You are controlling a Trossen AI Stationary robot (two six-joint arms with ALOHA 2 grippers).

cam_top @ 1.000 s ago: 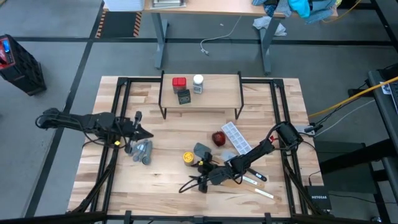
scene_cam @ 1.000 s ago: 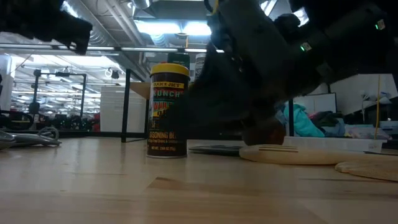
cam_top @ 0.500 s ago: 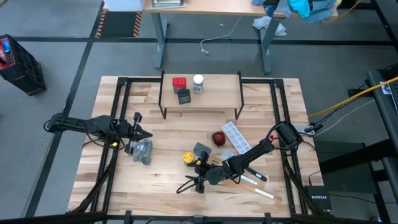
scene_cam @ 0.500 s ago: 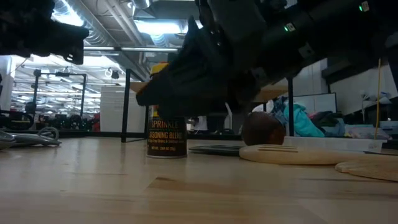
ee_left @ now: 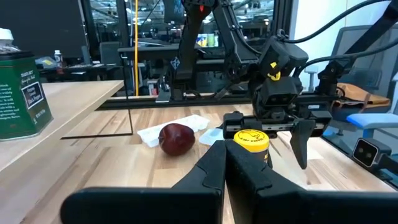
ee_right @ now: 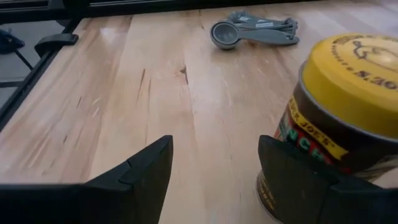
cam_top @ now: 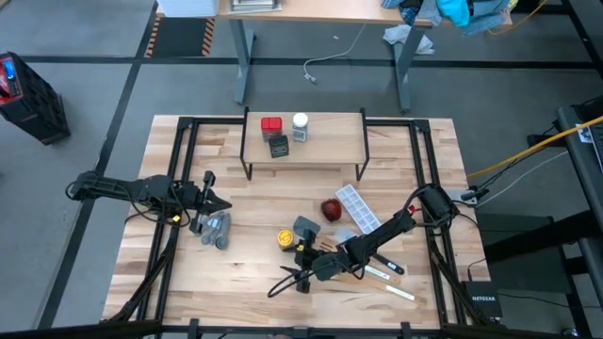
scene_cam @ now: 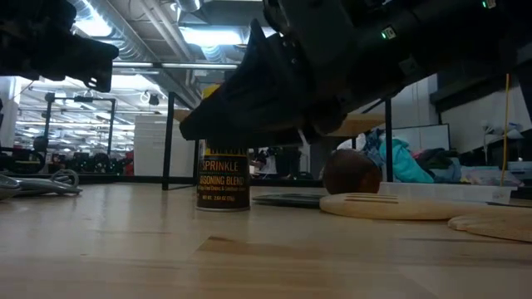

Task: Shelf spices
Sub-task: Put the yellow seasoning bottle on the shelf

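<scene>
On the wooden bench (cam_top: 254, 287), the left tool (cam_top: 222, 204) waits closed and empty by the measuring spoons (cam_top: 215, 228). The amber jar (cam_top: 284, 238) stands mid-bench; the right tool (cam_top: 294, 273), open and empty, should straddle it squarely before closing.

The yellow-lidded amber jar (scene_cam: 223, 178) reads "SPRINKLE" and "SEASONING BLEND"; the green tin's label is unreadable.

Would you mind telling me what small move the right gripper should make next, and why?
Probably slide sideways to centre on the yellow-lidded amber jar. The right gripper is open and low beside it, with the jar off to one side of the gap, against one finger, not between them. The jar stands on the wooden tabletop, not the shelf.
</scene>
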